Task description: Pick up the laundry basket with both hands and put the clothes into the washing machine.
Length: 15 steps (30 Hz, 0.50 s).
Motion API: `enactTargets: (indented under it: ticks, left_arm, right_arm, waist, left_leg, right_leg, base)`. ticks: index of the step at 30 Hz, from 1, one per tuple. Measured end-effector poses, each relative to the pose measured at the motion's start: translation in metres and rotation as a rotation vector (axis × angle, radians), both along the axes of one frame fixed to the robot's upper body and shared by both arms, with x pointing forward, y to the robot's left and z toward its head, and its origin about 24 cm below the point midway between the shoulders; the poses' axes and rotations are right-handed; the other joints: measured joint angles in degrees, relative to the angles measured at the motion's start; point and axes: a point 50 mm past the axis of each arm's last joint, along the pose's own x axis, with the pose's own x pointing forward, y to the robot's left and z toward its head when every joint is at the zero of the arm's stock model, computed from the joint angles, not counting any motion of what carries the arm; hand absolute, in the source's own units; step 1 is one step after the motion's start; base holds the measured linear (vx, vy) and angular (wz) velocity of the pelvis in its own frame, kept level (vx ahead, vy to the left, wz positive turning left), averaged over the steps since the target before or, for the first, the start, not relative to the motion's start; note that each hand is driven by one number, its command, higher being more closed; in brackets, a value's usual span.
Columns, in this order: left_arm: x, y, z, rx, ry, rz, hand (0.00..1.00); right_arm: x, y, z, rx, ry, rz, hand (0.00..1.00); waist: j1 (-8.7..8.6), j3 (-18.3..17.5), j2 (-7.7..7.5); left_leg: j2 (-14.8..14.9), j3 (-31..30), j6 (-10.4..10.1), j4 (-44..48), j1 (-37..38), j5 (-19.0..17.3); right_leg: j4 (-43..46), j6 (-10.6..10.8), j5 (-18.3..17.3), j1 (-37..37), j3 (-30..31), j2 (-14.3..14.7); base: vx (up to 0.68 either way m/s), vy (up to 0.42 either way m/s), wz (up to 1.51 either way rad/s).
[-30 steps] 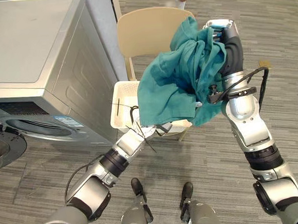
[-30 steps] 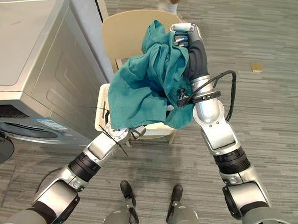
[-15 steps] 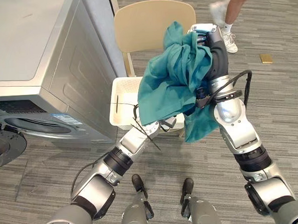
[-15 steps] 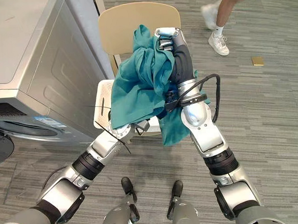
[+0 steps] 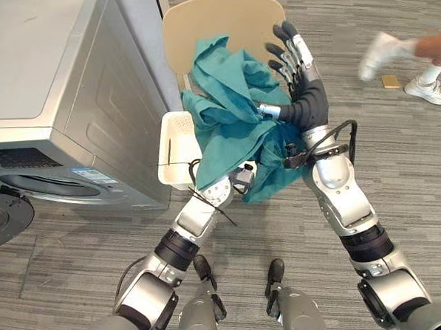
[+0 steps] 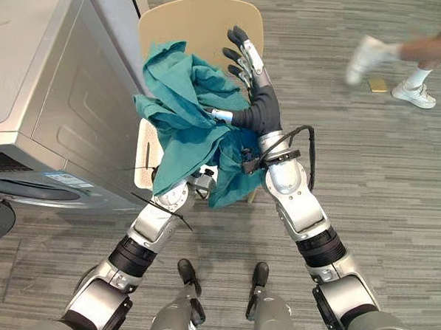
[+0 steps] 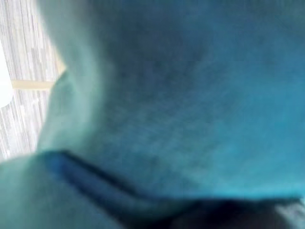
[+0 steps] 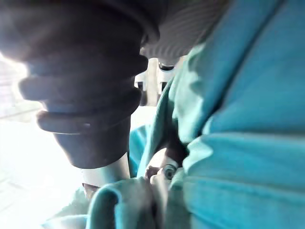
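Bright, even light covers the floor (image 5: 415, 199); shadows are faint. White glare burns out the background beside the right hand (image 8: 90, 86).

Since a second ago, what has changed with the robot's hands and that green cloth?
The right hand opened its fingers, letting go of the teal cloth, which the left hand has closed on and now holds. A person's legs walked on to the right. Basket, chair and washing machine stayed put.
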Motion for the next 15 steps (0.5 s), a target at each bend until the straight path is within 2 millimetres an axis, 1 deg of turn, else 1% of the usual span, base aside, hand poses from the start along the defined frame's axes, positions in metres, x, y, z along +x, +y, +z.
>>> enactTargets:
  ticks: [3, 4, 6, 8, 11, 14, 15]
  left_arm:
    - [-0.003, 0.015, 0.000, -0.061, 0.002, 0.049, 1.00]
    - [-0.003, 0.028, 0.004, -0.103, -0.006, 0.092, 1.00]
    - [-0.009, 0.051, 0.005, -0.173, -0.016, 0.177, 1.00]
    - [-0.016, 0.070, -0.002, -0.215, -0.005, 0.250, 1.00]
    - [-0.024, 0.087, -0.010, -0.243, 0.011, 0.318, 1.00]
    - [-0.034, 0.102, -0.024, -0.261, 0.049, 0.378, 1.00]
    - [-0.042, 0.113, -0.032, -0.275, 0.071, 0.429, 1.00]
  right_arm:
    - [0.000, -0.012, -0.008, 0.060, 0.032, -0.048, 0.00]
    - [-0.002, -0.022, -0.011, 0.097, 0.042, -0.082, 0.00]
    - [-0.014, -0.037, -0.015, 0.169, 0.034, -0.136, 0.00]
    - [-0.026, -0.047, -0.018, 0.222, 0.026, -0.176, 0.00]
    - [-0.035, -0.055, -0.021, 0.241, 0.017, -0.208, 0.00]
    - [-0.040, -0.065, -0.033, 0.267, 0.059, -0.258, 0.00]
    - [-0.043, -0.072, -0.042, 0.276, 0.089, -0.296, 0.00]
  waist:
    - [-0.03, 0.0, 0.00]
    - [-0.04, 0.0, 0.01]
    - [-0.09, 0.0, 0.01]
    - [-0.12, -0.1, 0.05]
    - [-0.16, -0.7, -0.07]
    - [-0.21, -2.6, -0.17]
    - [-0.19, -3.3, -0.35]
  left_leg:
    - [0.0, 0.1, 0.0, 0.0, 0.4, 0.0]
    - [0.0, 0.1, -0.1, 0.0, 0.8, -0.1]
    - [0.0, 0.1, -0.6, 0.0, 2.2, -0.5]
    - [0.1, 0.1, -0.9, 0.0, 4.4, -1.0]
    - [0.2, 0.1, -1.4, 0.0, 5.3, -1.5]
    - [0.4, 0.1, -1.5, 0.0, 5.6, -1.5]
    - [0.6, 0.1, -1.6, 0.0, 6.5, -1.6]
  right_leg:
    - [0.0, 0.0, 0.0, 0.3, 0.0, 0.0]
    - [0.0, 0.0, 0.0, 0.7, 0.1, 0.0]
    - [-0.2, 0.2, -0.3, 2.3, 0.1, 0.1]
    - [-1.1, 0.3, -0.5, 4.7, 0.1, 0.3]
    - [-2.3, 0.5, -0.7, 6.1, 0.0, 0.6]
    - [-3.4, 0.1, -0.3, 6.9, 0.0, 1.1]
    - [-4.2, 0.0, -0.2, 8.2, 0.0, 1.4]
  base:
    - [0.06, -0.015, -0.01]
    - [0.06, -0.018, -0.01]
    - [0.08, -0.023, 0.00]
    - [0.07, -0.023, 0.03]
    - [0.06, -0.027, 0.01]
    - [0.08, -0.027, -0.01]
    - [0.11, -0.036, -0.01]
